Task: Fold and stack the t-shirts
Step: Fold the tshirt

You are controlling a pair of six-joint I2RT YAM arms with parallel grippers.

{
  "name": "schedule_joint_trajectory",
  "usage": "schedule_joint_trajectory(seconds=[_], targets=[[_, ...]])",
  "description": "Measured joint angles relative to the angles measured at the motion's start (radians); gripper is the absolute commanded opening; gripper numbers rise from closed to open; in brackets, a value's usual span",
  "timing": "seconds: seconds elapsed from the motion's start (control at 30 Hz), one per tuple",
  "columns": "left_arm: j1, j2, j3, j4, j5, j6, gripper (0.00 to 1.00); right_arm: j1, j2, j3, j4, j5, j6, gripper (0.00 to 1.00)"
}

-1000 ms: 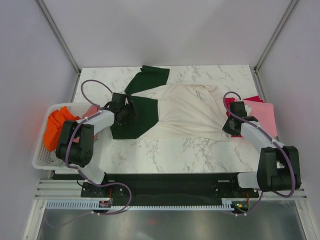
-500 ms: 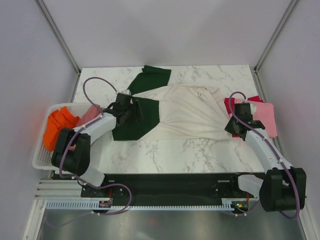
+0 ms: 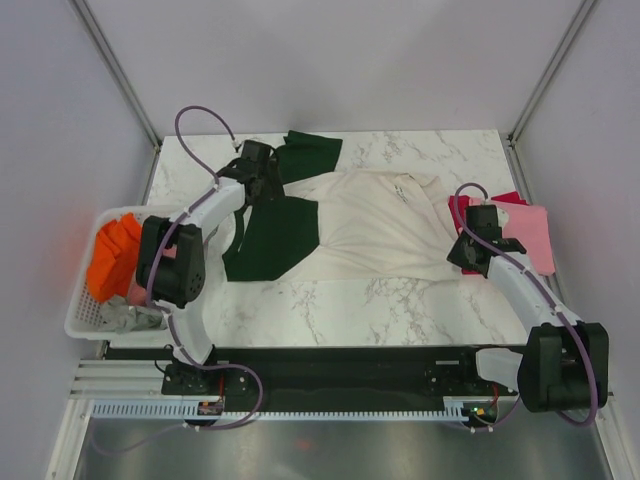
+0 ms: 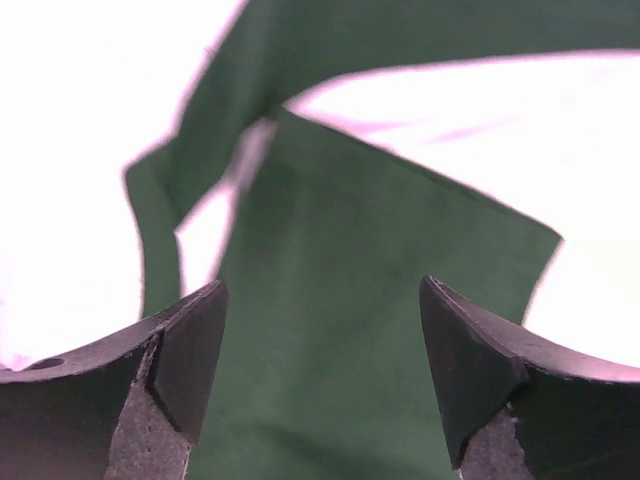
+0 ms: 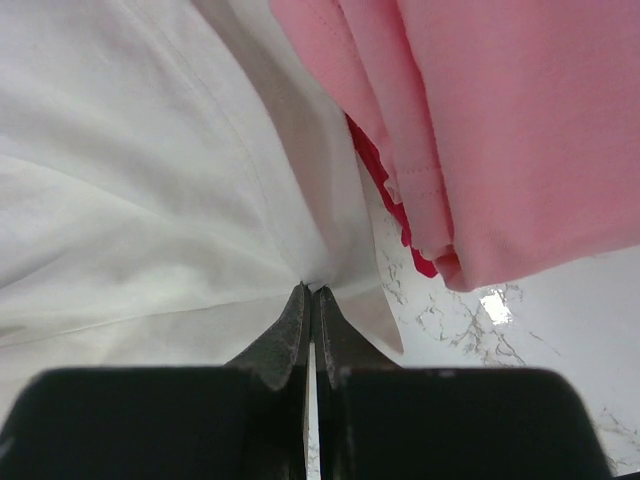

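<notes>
Top external view: a large cream cloth t-shirt with dark green sleeves (image 3: 370, 225) lies spread across the middle of the white marble-pattern tabletop (image 3: 350, 305). One green sleeve points toward the far edge, and the other lies flat on the near-left side. A small dark print near the collar is too small to read.

The left end effector (image 3: 265, 178) is at the far left, over the green sleeves. In the left wrist view its black fingers (image 4: 190, 340) stand wide apart with nothing between them, and green and pale areas show beyond.

The right end effector (image 3: 458, 258) sits at the shirt's right edge. In the right wrist view its jaws are pressed together, pinching a fold of cream cloth at their tips, with creases running in to that spot.

Just beside it on the right, a folded pink t-shirt (image 3: 535, 235) lies on top of a crimson t-shirt (image 3: 458, 207), whose edges show from under it.

At the tabletop's left edge, a white plastic slatted basket (image 3: 85, 325) holds a bunched orange t-shirt (image 3: 112, 255) and a crumpled grey t-shirt (image 3: 128, 318).
</notes>
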Motion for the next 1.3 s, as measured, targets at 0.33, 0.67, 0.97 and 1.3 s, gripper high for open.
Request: schedule_joint_trajectory(seconds=[0.33, 0.67, 0.97, 1.3], targets=[[0.104, 0.213, 0.272, -0.061, 0.024, 0.045, 0.67, 0.0, 0.032, 0.0, 0.018, -0.01, -0.003, 0.03], [0.102, 0.362, 0.351, -0.089, 0.116, 0.053, 0.52, 0.0, 0.036, 0.0, 0.029, -0.013, -0.005, 0.03], [0.108, 0.375, 0.36, -0.101, 0.142, 0.062, 0.02, 0.0, 0.04, 0.0, 0.029, -0.013, -0.007, 0.05], [0.107, 0.175, 0.233, -0.11, 0.148, 0.053, 0.02, 0.0, 0.074, 0.0, 0.051, -0.01, -0.011, 0.29]])
